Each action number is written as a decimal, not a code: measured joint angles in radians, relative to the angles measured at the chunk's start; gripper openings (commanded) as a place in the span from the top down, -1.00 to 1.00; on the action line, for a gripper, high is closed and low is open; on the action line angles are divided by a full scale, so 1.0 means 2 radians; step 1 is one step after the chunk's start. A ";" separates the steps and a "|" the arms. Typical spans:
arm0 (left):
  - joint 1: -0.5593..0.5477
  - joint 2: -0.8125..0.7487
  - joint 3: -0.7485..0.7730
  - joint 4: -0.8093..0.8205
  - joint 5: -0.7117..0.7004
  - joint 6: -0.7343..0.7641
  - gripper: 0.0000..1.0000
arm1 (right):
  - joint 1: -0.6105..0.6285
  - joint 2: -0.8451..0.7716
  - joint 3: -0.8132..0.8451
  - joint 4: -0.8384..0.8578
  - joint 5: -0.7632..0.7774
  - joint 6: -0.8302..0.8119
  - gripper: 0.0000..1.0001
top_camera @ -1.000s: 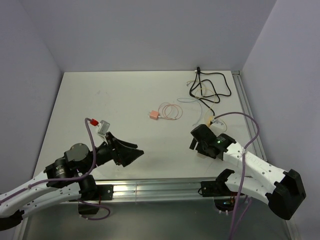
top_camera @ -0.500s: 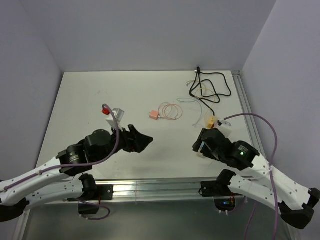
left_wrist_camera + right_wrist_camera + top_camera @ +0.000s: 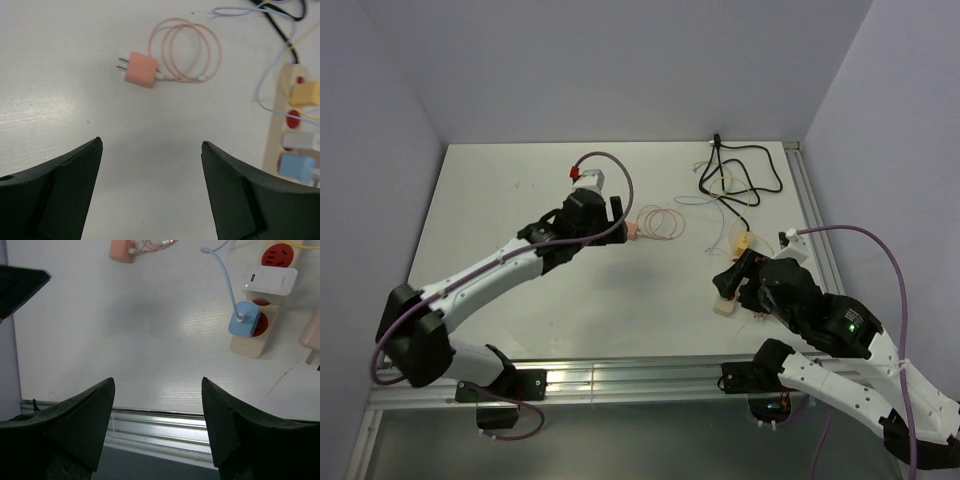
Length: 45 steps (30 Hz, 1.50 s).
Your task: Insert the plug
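Pale lilac walls (image 3: 620, 70) close in a white worktop (image 3: 500, 200) on three sides. The pink plug (image 3: 141, 69) lies flat near the worktop's middle. Its two prongs point away from its thin pink cable (image 3: 180, 80), which is coiled in loose loops beside it. The left end effector (image 3: 151, 145) hangs over the worktop just short of the plug, fingers spread wide with nothing between them. Seen from above, it sits just left of the plug.

To the right, well apart from the pink plug, a beige power strip (image 3: 245, 346) lies on the worktop, showing red sockets (image 3: 280, 254). A blue plug (image 3: 244, 319) sits in a socket near the strip's near end and a white adapter (image 3: 270, 280) occupies the next one. A yellow plug (image 3: 305, 93) sits farther along. The right end effector (image 3: 157, 382) hovers by the near end of the strip, its fingers likewise spread and empty. A black cable (image 3: 718, 145) lies tangled toward the far right corner of the worktop.
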 measured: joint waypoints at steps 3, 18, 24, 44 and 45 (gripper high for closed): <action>0.025 0.071 0.020 0.028 -0.002 0.028 -0.68 | 0.000 -0.025 -0.001 0.000 -0.006 -0.006 -0.53; 0.036 0.365 0.233 0.099 -0.037 0.164 -0.31 | 0.000 -0.084 -0.038 -0.014 -0.038 -0.016 -0.51; 0.040 0.409 0.271 0.061 -0.044 0.170 -0.28 | 0.000 -0.087 -0.038 -0.018 -0.038 -0.018 -0.51; 0.042 0.380 0.173 0.077 -0.030 0.127 0.34 | 0.000 -0.086 -0.070 -0.001 -0.063 -0.016 -0.50; 0.042 0.375 0.168 0.077 -0.029 0.125 0.39 | 0.000 -0.086 -0.070 0.000 -0.063 -0.015 -0.50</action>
